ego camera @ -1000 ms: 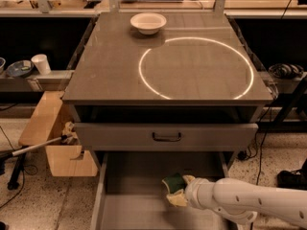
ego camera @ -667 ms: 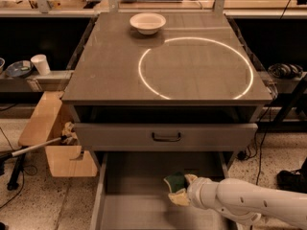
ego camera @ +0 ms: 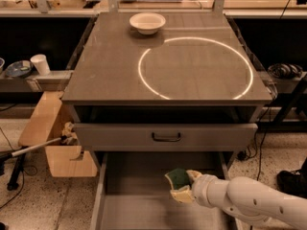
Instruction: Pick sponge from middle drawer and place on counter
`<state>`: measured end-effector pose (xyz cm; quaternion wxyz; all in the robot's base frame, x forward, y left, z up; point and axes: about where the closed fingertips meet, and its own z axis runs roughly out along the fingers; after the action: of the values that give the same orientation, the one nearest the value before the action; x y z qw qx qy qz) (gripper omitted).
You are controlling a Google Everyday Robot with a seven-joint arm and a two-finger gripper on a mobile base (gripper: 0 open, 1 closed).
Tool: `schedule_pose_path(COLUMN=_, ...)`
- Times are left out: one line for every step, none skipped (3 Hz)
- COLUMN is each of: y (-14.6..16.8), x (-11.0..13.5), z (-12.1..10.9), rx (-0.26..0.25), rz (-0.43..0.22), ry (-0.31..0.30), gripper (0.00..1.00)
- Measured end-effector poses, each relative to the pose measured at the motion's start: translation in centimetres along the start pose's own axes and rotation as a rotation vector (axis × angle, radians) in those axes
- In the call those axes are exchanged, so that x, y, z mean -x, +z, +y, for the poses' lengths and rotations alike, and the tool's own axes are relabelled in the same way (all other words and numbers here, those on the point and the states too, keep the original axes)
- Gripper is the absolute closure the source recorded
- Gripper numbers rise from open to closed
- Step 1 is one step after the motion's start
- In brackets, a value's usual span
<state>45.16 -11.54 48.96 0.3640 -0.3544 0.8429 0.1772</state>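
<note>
The sponge (ego camera: 178, 178), dark green on top with a tan-yellow base, is held between my gripper's fingers over the right part of the open middle drawer (ego camera: 139, 195). My gripper (ego camera: 181, 185) is shut on the sponge, at the end of my white arm, which reaches in from the lower right. The sponge looks lifted slightly off the drawer floor. The counter (ego camera: 115, 75) with its bright white ring (ego camera: 195, 68) lies above and behind.
A white bowl (ego camera: 147, 22) sits near the counter's back edge. Above the open drawer is a drawer (ego camera: 165, 136) with a black handle, pulled out slightly. A wooden box (ego camera: 57, 147) stands on the floor at the left, with a cup (ego camera: 40, 64) on a shelf.
The gripper with the sponge has stayed almost still, perhaps a touch higher in the drawer. Nothing else has moved.
</note>
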Motion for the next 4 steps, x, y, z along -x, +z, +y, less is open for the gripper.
schedule_pose_path(y=-1.0, x=0.1, z=0.1, rx=-0.018, rz=-0.001, ry=-0.001, gripper=1.00)
schedule_pose_path(y=-2.3, x=0.6, z=0.4, rx=-0.038, rz=-0.013, ry=-0.007, gripper=1.00)
schedule_pose_path(y=-3.2, x=1.2, z=0.4, rx=-0.057, rz=-0.026, ry=-0.015, gripper=1.00)
schedule_pose_path(y=-4.0, x=1.9, z=0.3, rx=-0.073, rz=-0.036, ry=-0.026, gripper=1.00)
